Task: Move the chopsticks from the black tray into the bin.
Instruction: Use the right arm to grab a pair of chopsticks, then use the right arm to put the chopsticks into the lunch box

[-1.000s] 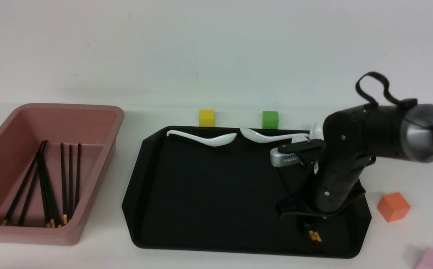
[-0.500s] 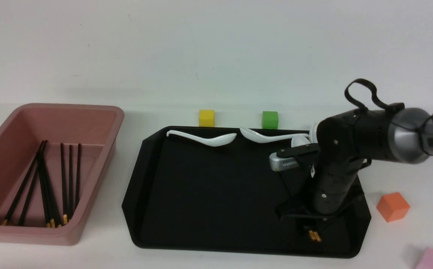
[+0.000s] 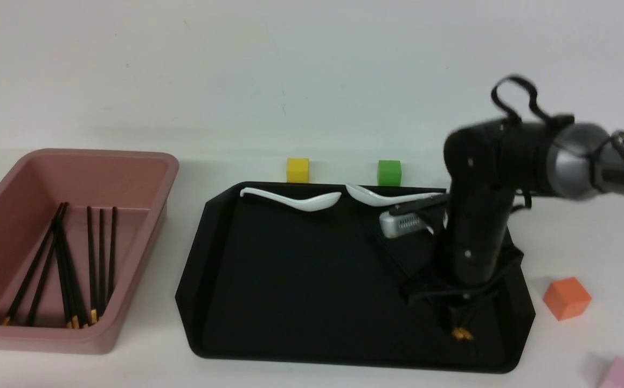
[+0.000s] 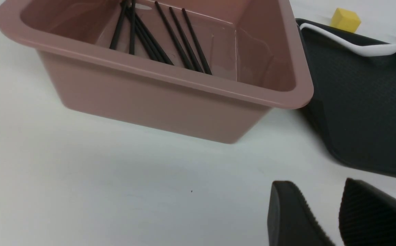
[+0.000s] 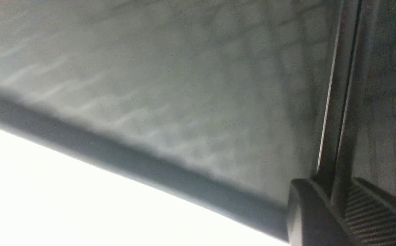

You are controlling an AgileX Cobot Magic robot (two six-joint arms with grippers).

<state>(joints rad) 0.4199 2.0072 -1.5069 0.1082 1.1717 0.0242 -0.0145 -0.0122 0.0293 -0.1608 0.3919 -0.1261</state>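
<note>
The black tray lies in the middle of the table. My right gripper stands over its right end, shut on a pair of thin black chopsticks whose gold-banded ends poke out below it. In the right wrist view the chopsticks run out from between the closed fingers, just above the tray floor. The pink bin at the left holds several more chopsticks. My left gripper is open and empty over bare table, near the bin and tray corner.
Two white spoons lie along the tray's far rim. A yellow cube and a green cube sit behind the tray. An orange cube and a pink cube sit right of it.
My right arm has risen and swung more upright. The chopsticks' gold ends have shifted slightly up and to the right with it. The bin and spoons have not moved.
</note>
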